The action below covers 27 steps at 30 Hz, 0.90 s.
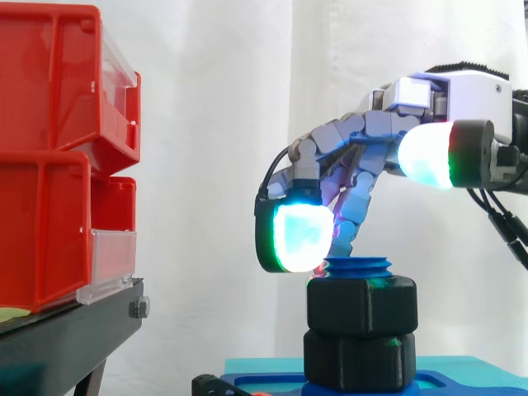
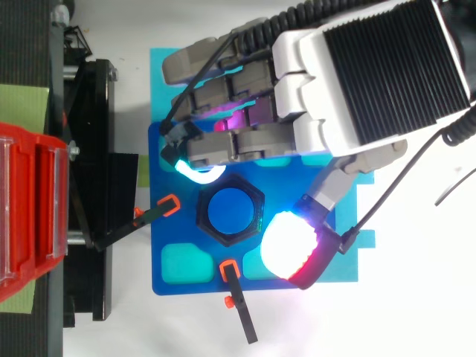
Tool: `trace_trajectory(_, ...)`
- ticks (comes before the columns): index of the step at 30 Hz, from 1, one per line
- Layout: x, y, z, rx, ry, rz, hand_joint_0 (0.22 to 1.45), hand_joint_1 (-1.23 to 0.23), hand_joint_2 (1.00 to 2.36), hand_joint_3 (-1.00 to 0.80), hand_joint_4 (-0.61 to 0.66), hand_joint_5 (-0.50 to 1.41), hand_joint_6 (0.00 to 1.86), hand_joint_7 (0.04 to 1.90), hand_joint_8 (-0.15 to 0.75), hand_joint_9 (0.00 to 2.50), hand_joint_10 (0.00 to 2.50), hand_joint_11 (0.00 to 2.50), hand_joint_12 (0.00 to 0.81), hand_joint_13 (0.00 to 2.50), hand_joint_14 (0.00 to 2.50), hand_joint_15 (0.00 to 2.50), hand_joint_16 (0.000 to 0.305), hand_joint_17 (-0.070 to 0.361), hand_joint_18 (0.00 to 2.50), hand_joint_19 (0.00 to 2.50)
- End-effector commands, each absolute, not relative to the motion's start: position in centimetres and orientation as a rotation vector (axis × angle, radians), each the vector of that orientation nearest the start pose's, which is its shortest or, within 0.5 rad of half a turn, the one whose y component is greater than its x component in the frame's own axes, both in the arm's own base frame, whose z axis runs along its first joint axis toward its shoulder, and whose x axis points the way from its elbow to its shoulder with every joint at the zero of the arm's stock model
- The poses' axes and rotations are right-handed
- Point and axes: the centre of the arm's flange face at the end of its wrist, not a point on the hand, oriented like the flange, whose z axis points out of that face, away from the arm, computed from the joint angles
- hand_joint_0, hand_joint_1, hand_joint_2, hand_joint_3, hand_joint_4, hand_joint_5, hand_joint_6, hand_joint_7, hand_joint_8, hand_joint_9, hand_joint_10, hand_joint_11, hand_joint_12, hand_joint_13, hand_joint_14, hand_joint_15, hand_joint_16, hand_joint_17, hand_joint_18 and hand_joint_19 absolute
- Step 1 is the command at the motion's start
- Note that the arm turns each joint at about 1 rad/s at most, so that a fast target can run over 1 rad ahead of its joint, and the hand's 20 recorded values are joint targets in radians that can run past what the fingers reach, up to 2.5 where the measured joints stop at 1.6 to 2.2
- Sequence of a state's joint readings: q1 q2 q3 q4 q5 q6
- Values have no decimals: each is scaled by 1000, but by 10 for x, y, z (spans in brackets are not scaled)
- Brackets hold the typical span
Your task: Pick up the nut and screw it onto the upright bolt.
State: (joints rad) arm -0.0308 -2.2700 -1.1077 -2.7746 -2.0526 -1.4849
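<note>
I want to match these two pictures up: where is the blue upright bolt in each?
Side view: the blue upright bolt sits low, right of centre, its top poking out above the upper black hexagonal nut.
Top view: near the middle, seen end-on as a blue disc.
Shared landmark: the black hexagonal nut ringing it.

Robot hand [image 2: 357, 89] comes in from the right in side view, palm down, back facing up. Fingers arch forward and down from the knuckles, loosely bent, not clenched. Lowest fingertip [image 1: 299, 238] glows cyan-green, with a magenta glow just behind it. Thumb [image 2: 291, 242] is splayed well apart from the fingers, pad white with a green-red rim. Wide gap between thumb and fingers, grasp not closed.
</note>
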Motion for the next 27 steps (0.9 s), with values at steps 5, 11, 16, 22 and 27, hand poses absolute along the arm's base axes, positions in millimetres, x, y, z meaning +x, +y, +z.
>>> trace_trajectory(5, 740, -113, 331, -296, 1466, 363, 521, -167, 1000, -500, 241, -30, 505, 996, 224, 1176, 0, 8, 209, 805, 1, 0, 29, 64, 459, 71)
trace_trajectory(11, 726, -118, 355, -336, 1485, 290, 522, -172, 1000, -500, 247, -30, 504, 997, 223, 1174, 0, 7, 211, 801, 1, 0, 29, 65, 461, 70)
trace_trajectory(16, 717, -121, 363, -333, 1512, 284, 522, -178, 1000, -500, 245, -30, 505, 991, 222, 1176, 0, 3, 210, 799, 0, 0, 29, 65, 460, 76)
trace_trajectory(22, 716, -118, 363, -316, 1534, 279, 523, -188, 1000, -500, 248, -30, 504, 1000, 220, 1173, 0, 0, 210, 797, 0, 0, 29, 66, 459, 82)
trace_trajectory(27, 714, -120, 369, -286, 1543, 257, 524, -195, 1000, -500, 251, -31, 504, 1001, 217, 1171, 0, 2, 212, 785, 0, 0, 30, 67, 452, 88)
